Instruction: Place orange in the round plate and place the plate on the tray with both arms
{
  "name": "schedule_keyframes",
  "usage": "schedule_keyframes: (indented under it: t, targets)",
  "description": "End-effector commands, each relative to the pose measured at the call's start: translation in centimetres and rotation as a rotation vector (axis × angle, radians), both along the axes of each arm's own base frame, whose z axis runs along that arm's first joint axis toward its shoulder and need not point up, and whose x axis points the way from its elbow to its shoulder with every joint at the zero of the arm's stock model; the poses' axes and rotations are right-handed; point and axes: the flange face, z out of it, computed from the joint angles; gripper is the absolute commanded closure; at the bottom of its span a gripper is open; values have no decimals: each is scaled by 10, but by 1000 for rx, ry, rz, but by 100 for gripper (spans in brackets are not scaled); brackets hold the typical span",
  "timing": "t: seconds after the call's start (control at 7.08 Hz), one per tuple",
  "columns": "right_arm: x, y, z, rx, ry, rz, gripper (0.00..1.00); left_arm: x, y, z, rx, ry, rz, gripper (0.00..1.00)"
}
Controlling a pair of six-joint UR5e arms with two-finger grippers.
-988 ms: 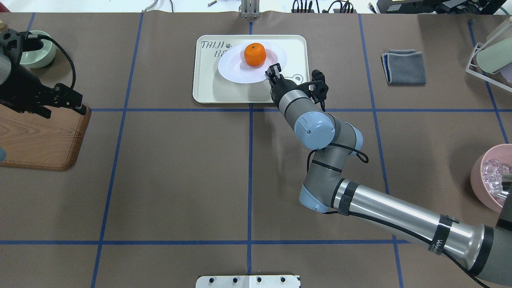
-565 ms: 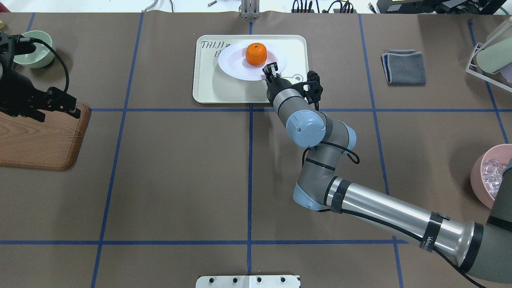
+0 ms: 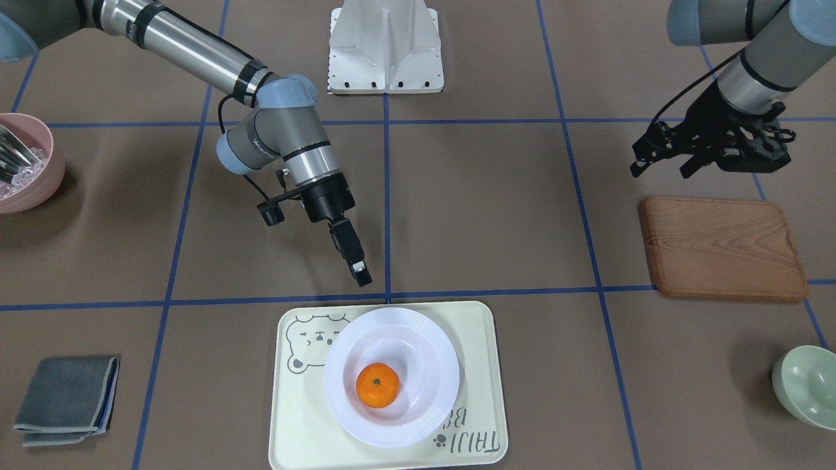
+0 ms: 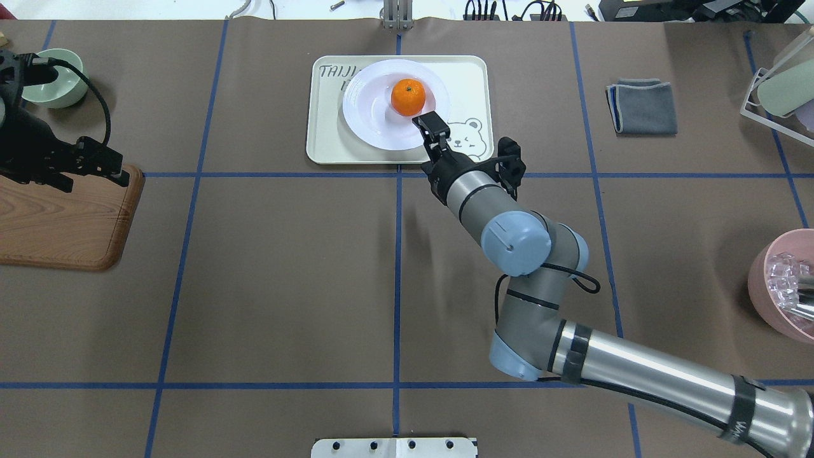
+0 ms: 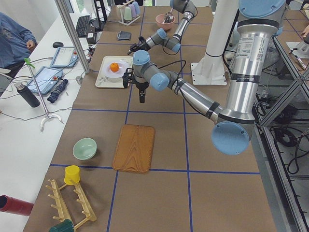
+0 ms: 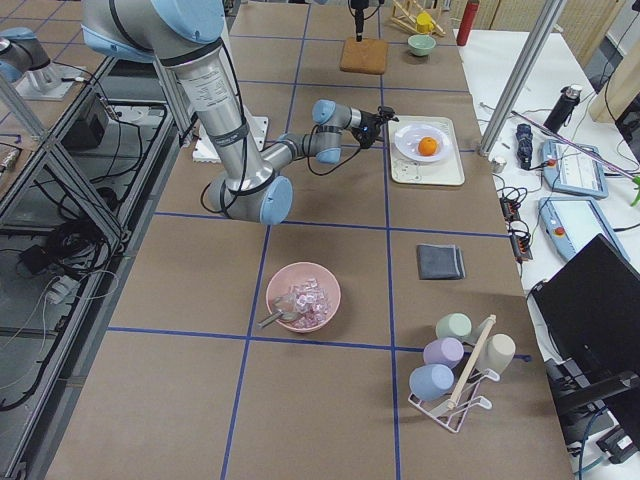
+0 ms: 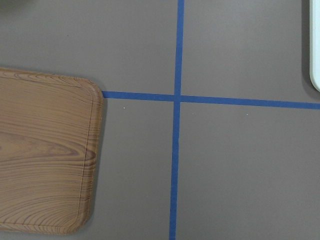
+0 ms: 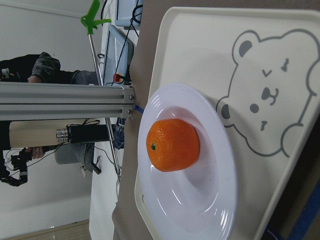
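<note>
The orange (image 4: 407, 97) (image 3: 377, 385) (image 8: 172, 145) sits in the middle of the round plate (image 4: 372, 121) (image 3: 424, 352) (image 8: 210, 200). The white plate lies flat on the cream tray (image 4: 331, 137) (image 3: 470, 339) (image 8: 200, 45), covering part of its lettering. My right gripper (image 4: 431, 127) (image 3: 360, 277) hovers just off the tray's near edge, apart from the plate's rim, open and holding nothing. Far to the side, my left gripper (image 4: 98, 183) (image 3: 659, 171) hangs open and empty above the corner of a wooden board.
A brown wooden board (image 4: 57, 219) (image 7: 45, 150) lies under the left arm, with a pale green bowl (image 4: 60, 79) beyond it. On the right are a folded grey cloth (image 4: 642, 105), a pink bowl (image 4: 782, 280) and a cup rack (image 4: 779, 83).
The right gripper let go of the plate's rim and pulled back toward the robot. The plate settled flat on the tray, slightly further left. The left arm barely moved.
</note>
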Motion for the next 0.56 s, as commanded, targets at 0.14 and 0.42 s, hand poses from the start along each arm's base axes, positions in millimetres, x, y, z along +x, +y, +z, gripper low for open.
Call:
schedule_keyframes:
  t: [0.14,0.42]
  targets:
    - [88,70,27,134,69,-172,0,0,0,1,0,-1,1,1]
    - [129,80,62,252,234,-310,0,-1,0,7,-7,-8,1,1]
